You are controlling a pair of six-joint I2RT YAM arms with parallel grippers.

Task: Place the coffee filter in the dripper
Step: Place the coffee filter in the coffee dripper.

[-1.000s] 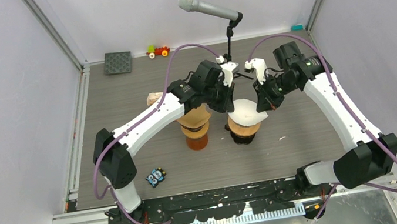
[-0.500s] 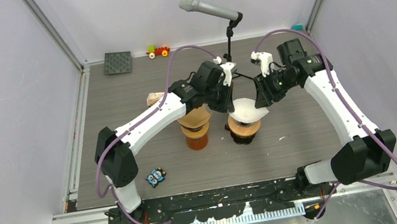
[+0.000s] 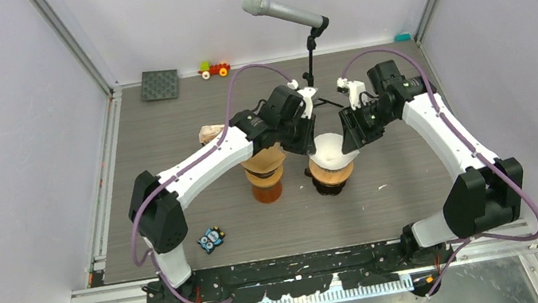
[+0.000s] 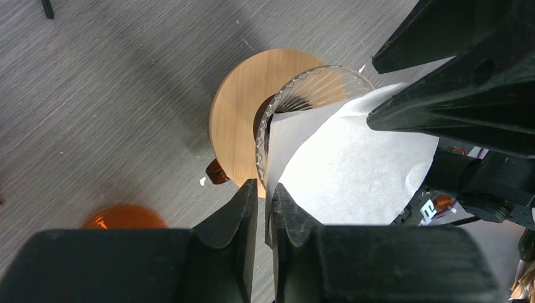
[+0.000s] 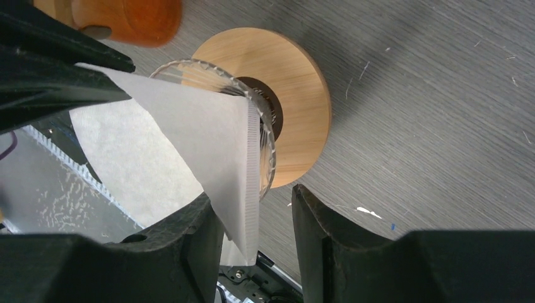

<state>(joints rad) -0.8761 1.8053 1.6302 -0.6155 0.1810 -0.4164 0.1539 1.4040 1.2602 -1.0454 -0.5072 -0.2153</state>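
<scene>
Left wrist, dripper point(image 4: 309, 88) w/ white filter point(image 4: 353, 170)

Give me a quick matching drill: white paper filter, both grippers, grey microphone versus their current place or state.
1 white paper coffee filter
2 left gripper
3 right gripper
4 grey microphone

A open, straddling the filter's edge
B on a stand at the back
C pinching the filter's edge
D partly inside the ribbed glass dripper

Pairs: 1-D, 2-C, 3-A, 4-B
</scene>
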